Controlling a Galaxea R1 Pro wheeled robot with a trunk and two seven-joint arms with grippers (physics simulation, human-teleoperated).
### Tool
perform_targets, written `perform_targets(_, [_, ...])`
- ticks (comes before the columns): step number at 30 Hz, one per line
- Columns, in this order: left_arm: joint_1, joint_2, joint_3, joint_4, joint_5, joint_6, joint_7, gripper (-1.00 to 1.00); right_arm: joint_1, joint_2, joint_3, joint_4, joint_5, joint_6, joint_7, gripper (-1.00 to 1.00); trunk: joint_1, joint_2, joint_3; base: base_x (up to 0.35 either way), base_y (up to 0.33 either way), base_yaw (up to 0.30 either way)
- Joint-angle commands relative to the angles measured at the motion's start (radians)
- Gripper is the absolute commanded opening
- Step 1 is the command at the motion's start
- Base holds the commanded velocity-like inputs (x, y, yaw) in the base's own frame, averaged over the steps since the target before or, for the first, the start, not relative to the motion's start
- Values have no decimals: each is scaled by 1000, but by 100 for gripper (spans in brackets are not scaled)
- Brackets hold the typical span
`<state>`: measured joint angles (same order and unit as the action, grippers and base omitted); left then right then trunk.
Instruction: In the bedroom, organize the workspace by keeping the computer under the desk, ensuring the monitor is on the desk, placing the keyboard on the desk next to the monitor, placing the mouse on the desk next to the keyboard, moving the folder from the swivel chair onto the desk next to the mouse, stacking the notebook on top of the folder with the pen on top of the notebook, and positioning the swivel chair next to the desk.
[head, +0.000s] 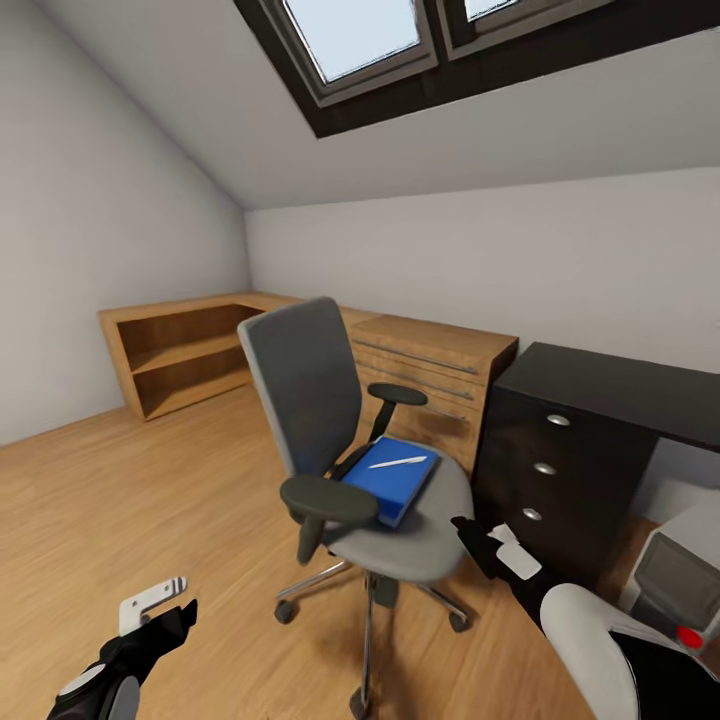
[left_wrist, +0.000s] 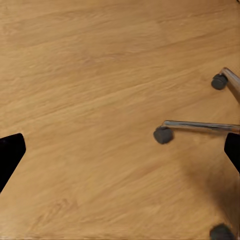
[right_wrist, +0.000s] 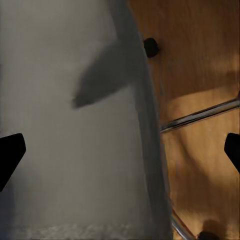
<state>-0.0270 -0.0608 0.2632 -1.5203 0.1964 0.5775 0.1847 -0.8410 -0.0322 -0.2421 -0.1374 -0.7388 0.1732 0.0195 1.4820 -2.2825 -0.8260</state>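
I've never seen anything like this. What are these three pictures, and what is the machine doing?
It is a simulated two-armed robot in a bedroom. The large picture comes from its head camera: a grey swivel chair carries a blue folder with a white pen on top. A black desk stands beside a wooden drawer unit, with a computer below. The other two pictures come from cameras on the wrists. The left gripper looks down at the floor and the chair's casters; the right gripper is above the seat. Both sets of fingers are open, holding nothing.
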Motion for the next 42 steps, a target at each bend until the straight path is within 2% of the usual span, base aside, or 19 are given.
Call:
perform_targets(1, [-1,-1,1,2,10,4,7,100,0,0,-8,0,3,5,2,100,-1,-1,-1,-329,0,0])
perform_targets(11, [-1,0,-1,3,11,4,7,100,-1,2,-6,1,3,5,2,100,-1,-1,-1,-305,0,0])
perform_targets(15, [-1,1,-1,3,11,4,7,100,-1,11,-6,1,3,3,2,100,-1,-1,-1,-189,0,0])
perform_targets(25, [-1,1,-1,3,11,5,7,100,0,25,-6,4,4,3,3,100,-1,-1,-1,-21,0,83])
perform_targets(29, [-1,1,-1,3,11,5,8,100,-1,52,-6,4,6,2,4,100,-1,-1,-1,-3,0,193])
perform_targets(42, [-1,1,-1,3,9,5,9,100,-1,57,-6,4,7,3,4,100,-1,-1,-1,0,0,152])
